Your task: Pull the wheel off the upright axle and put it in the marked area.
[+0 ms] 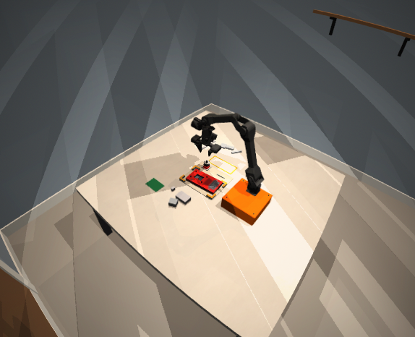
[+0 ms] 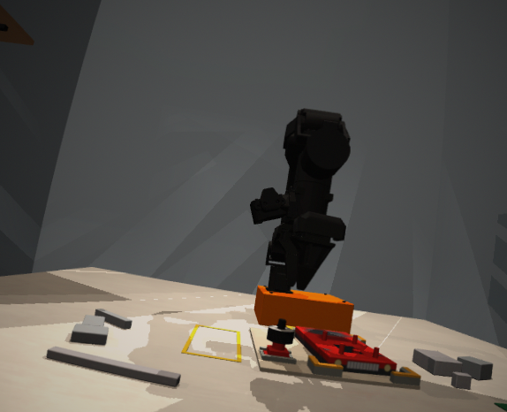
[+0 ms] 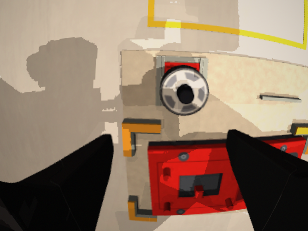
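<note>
1. Since the gripper point(image 1: 204, 151) point(image 3: 170, 140) hangs above w/ fingers wide & nothing between, centre it over the wheel point(image 1: 206, 163) point(image 2: 280, 334) point(image 3: 172, 105) first, then lower straight, grip rim, lift vert. so it doesn't bind.
2. Wheel: on the upright axle point(image 2: 282, 323) point(image 3: 185, 93), beside red car body point(image 2: 349, 349) point(image 3: 167, 201); dark tyre, pale spoked face up, approx. level.

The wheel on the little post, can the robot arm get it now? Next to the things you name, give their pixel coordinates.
Probably yes. The claw point(image 1: 204, 152) point(image 2: 291, 287) point(image 3: 170, 140) is open and points down above the table, and nothing covers the wheel point(image 1: 206, 163) point(image 2: 280, 334) point(image 3: 171, 100) from above. It likely needs to line up and come lower first.
</note>
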### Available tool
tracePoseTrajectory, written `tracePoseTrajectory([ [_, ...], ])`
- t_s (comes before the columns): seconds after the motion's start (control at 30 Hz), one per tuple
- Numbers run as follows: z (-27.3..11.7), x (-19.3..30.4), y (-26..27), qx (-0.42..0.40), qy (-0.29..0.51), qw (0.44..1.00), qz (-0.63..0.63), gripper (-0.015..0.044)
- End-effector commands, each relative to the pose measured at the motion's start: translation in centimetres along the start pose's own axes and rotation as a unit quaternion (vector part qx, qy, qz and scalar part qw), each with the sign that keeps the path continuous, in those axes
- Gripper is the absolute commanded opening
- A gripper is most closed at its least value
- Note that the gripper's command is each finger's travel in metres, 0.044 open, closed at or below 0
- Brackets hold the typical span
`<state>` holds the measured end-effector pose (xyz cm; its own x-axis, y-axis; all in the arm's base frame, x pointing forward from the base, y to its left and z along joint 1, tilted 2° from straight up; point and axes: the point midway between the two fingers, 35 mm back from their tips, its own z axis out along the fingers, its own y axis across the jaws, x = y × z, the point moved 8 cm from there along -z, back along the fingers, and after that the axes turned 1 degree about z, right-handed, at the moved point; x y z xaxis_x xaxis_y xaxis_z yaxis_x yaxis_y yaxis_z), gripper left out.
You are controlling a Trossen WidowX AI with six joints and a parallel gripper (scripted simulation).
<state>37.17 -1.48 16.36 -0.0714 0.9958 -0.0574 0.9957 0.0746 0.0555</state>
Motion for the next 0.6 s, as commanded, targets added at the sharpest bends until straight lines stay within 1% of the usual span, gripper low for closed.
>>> tracePoseTrajectory([
  [0.0,0.3,-0.5,-0.2,0.02,0.014,0.999,0.037,0.03],
  [0.4,0.4,-1.2,-0.8,0.02,0.014,0.999,0.037,0.03],
  [0.57,2.4,-1.1,-0.7,0.02,0.014,0.999,0.037,0.03],
])
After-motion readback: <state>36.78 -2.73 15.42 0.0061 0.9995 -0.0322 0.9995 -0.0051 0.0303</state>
